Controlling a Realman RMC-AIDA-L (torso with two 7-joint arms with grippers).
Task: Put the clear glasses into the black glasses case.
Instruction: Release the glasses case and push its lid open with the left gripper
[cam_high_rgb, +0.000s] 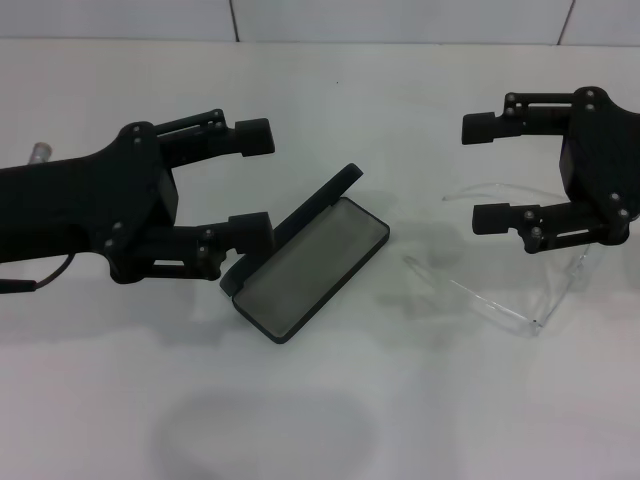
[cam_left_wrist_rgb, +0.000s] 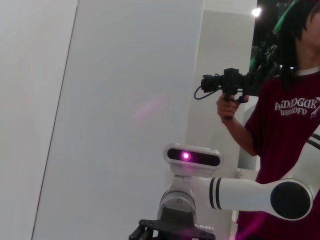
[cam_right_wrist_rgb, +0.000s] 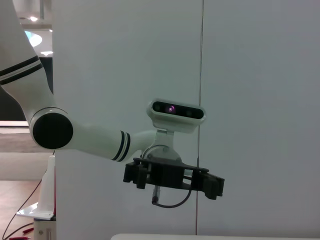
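white table (cam_high_rgb: 420, 420) | pale wall panels (cam_right_wrist_rgb: 250, 75) | cameraman (cam_left_wrist_rgb: 287, 120)

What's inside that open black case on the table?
The black glasses case shows only its grey lining. The clear glasses lie on the table beside it, under the open right gripper. The lid's inner face is turned away.

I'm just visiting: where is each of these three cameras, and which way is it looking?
Head view: from the robot's head, down at the white table; open black glasses case, clear glasses, left pincer, right pincer.
Left wrist view: sideways, at the right arm and a cameraman.
Right wrist view: sideways, at the left pincer.
Shared: the wrist views face each other.
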